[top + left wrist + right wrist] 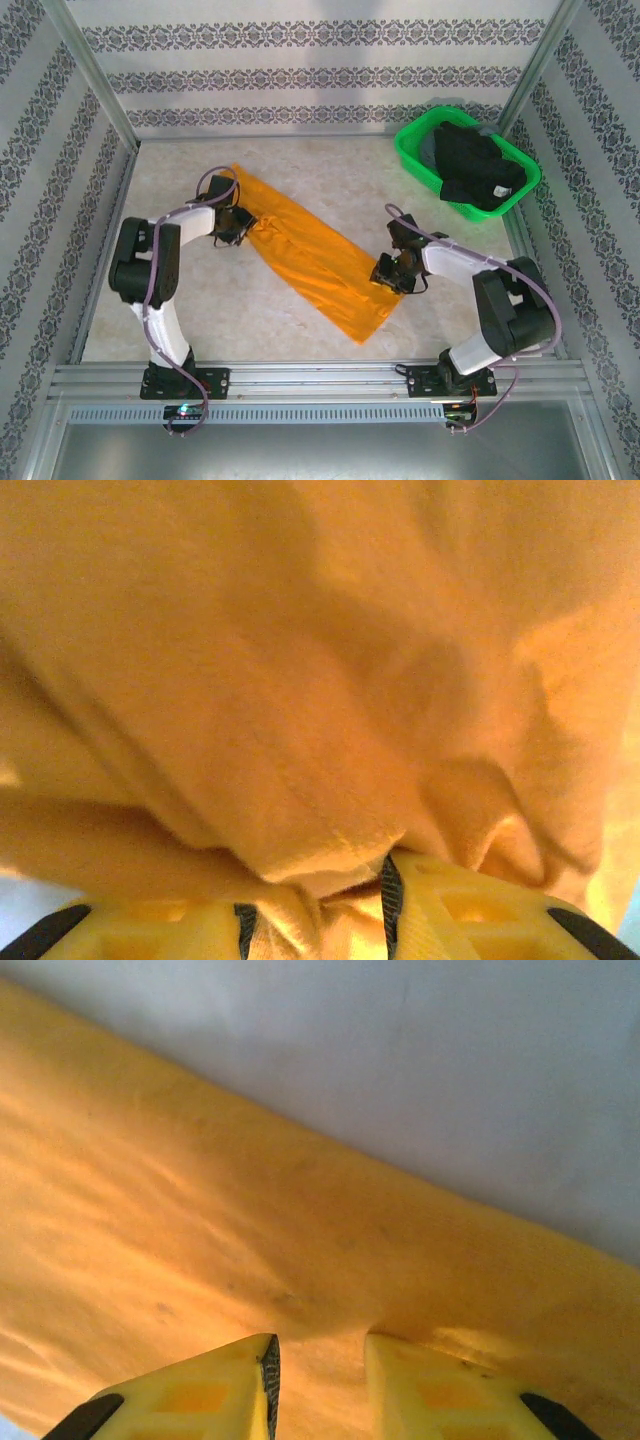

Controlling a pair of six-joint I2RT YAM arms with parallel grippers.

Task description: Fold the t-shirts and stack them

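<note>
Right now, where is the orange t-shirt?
In the top view the orange t-shirt lies diagonally across mid-table, between the two arms: the left claw pinches its far-left end and the right claw sits at its near-right edge.

green basket (pixel 428 180): far right corner | table (pixel 250 320): pale, marbled | walls (pixel 300 80): patterned

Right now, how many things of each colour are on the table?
orange t-shirt: 1
green basket: 1
black cloth heap in the basket: 1 (the shirts in it cannot be counted)
Total: 3
</note>
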